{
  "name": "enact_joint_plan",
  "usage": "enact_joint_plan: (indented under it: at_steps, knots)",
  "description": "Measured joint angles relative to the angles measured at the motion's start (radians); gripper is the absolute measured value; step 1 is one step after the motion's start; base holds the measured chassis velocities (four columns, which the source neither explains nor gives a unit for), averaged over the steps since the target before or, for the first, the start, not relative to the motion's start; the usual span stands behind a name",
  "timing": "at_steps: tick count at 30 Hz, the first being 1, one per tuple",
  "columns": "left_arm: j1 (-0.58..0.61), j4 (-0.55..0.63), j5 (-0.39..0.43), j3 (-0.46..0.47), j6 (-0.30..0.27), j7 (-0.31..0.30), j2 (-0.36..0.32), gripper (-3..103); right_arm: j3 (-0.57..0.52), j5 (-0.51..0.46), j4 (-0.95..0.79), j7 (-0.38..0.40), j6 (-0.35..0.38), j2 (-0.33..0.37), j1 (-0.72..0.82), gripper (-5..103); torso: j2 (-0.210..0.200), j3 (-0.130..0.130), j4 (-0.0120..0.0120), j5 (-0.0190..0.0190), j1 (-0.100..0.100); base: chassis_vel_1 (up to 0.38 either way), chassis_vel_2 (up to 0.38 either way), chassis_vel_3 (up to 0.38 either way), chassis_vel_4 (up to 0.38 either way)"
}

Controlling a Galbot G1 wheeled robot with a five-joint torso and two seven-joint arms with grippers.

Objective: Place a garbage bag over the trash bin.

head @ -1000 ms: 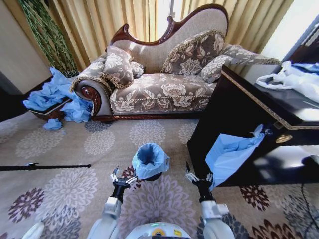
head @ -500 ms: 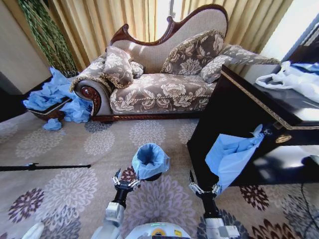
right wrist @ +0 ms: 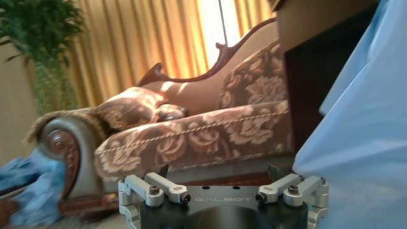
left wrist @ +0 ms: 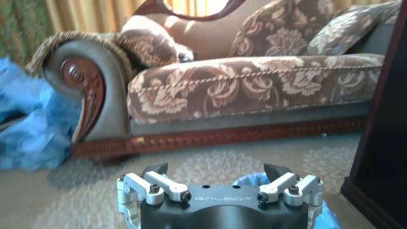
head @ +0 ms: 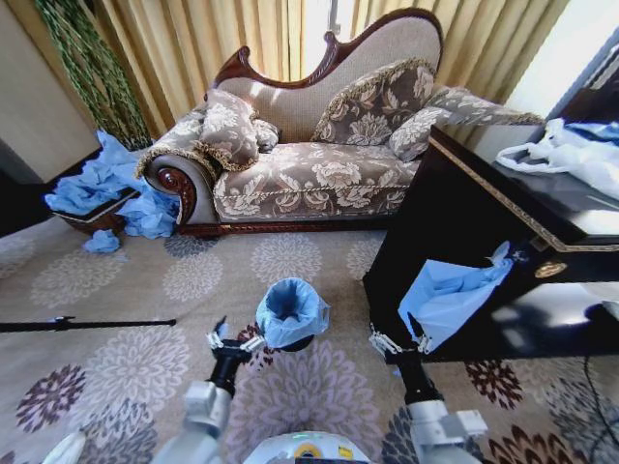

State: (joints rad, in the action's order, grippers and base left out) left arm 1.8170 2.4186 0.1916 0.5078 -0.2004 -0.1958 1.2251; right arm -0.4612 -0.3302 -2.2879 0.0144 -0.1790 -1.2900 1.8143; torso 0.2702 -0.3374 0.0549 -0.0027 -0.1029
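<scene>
Crinkly light-blue garbage bag (head: 290, 309) draped over small black cylindrical trash bin (head: 298, 343) on patterned carpet (head: 145, 367). Left hand (head: 234, 342) beside it, spread wide, empty. Right hand (head: 400, 342) likewise wide, holding nothing.

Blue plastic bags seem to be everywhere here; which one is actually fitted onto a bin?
The garbage bag on the carpet between the grippers, lining the trash bin. Another hangs from the dark cabinet; the rest lie heaped beside the sofa.

Silver-black end effector (left wrist: 216, 174), "GALBOT" marking, silver screws.
</scene>
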Motion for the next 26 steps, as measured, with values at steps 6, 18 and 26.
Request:
enact_joint_plan:
  at_steps: [6, 18, 26]
  knots:
    - [0.008, -0.018, 0.032, 0.074, 0.031, 0.11, -0.002, 100, -0.037, -0.028, 0.03, -0.079, 0.001, -0.034, -0.007, 100, 0.0, 0.0, 0.0002, 0.0, 0.0, 0.0, 0.0, 0.0, 0.0]
    - [0.001, -0.125, -0.053, 0.077, 0.167, 0.167, 0.074, 100, -0.125, -0.081, 0.096, -0.158, -0.047, -0.098, 0.019, 100, 0.0, 0.0, 0.0001, -0.0002, 0.0, 0.0, 0.0, 0.0, 0.0]
    - [-0.001, -0.125, -0.063, 0.068, 0.165, 0.15, 0.08, 100, -0.122, -0.074, 0.093, -0.15, -0.05, -0.099, 0.021, 100, 0.0, 0.0, 0.0, 0.0001, 0.0, 0.0, 0.0, 0.0, 0.0]
